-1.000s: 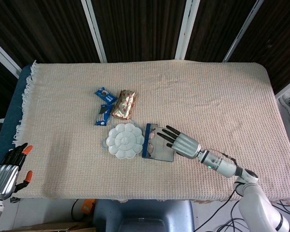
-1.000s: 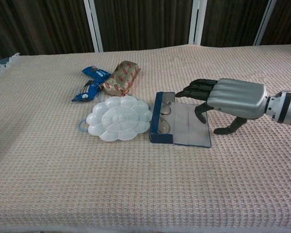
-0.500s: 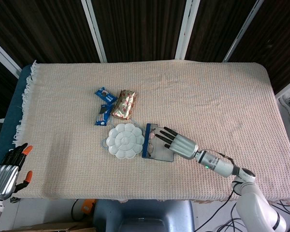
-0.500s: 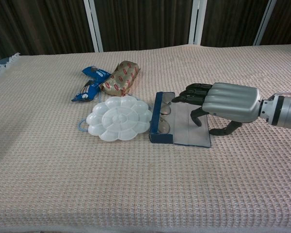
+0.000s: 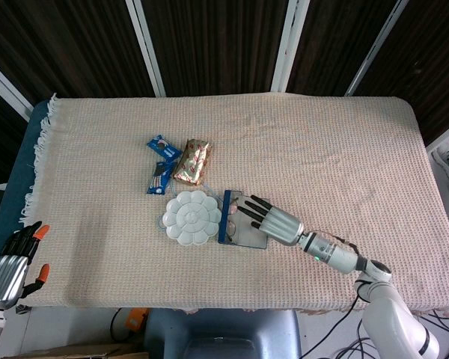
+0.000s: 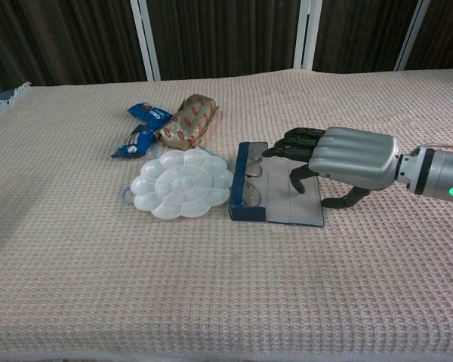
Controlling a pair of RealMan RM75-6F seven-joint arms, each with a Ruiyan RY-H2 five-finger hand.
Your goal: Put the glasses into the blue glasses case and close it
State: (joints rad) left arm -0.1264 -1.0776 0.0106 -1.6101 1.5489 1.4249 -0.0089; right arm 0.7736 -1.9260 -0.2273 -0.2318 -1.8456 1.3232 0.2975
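Note:
The blue glasses case (image 6: 248, 214) lies open at mid-table, its grey lid (image 6: 298, 207) flat to the right. The glasses (image 6: 251, 175) lie folded in the blue tray. My right hand (image 6: 347, 156) hovers palm down over the lid, its dark fingers (image 6: 287, 143) stretched left to the glasses and holding nothing. From the head view the same hand (image 5: 268, 219) covers part of the case (image 5: 223, 218). My left hand (image 5: 11, 262) hangs off the table's front left corner, empty.
A white flower-shaped palette (image 6: 183, 183) touches the case's left side. Behind it lie two blue snack packets (image 6: 140, 130) and a red-gold wrapped packet (image 6: 187, 121). The woven cloth (image 6: 211, 286) covers the table.
My right hand slid left over the lid toward the glasses. The case and the palette shifted slightly left with it. The left hand stayed still.

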